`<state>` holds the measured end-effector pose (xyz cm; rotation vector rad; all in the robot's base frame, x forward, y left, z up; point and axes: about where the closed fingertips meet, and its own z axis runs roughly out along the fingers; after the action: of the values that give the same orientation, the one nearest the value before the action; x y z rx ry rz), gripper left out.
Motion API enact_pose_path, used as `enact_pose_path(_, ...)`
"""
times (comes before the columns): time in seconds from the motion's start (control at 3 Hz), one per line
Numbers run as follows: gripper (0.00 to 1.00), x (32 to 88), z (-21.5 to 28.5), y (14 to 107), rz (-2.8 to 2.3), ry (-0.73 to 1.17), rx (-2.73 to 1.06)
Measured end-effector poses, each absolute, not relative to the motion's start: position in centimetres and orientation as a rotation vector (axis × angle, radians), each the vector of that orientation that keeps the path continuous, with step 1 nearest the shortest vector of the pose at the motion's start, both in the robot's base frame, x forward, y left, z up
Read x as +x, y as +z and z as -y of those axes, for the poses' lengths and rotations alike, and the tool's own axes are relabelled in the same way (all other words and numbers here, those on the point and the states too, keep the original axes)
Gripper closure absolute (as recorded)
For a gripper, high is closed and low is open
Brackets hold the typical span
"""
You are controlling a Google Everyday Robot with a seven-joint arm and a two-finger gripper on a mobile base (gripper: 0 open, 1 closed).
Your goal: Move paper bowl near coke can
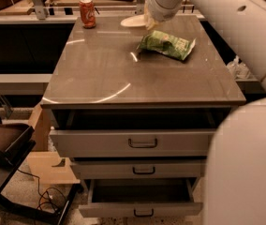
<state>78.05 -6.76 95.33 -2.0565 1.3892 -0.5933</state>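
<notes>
- Hovering at the table's (105, 78) far edge, the gripper (150, 21) meets the bowl's (131, 21) right rim; whether it grips, I cannot tell.
- The can (87, 13) stands upright left of the bowl, apart.
- The bag (166, 44) lies nearer, just beside the gripper.

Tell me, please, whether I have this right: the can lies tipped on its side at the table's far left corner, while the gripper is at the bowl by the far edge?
Not quite: the can stands upright, not on its side, as the camera view shows. The rest holds: it is at the far left corner of the table, and the gripper is at the bowl by the far edge.
</notes>
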Motion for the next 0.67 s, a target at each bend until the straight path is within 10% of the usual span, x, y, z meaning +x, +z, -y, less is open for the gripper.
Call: enact_pose_path(0.67, 1.0, 83.9, 6.7, 93.7, -1.364, -0.571, -2.093)
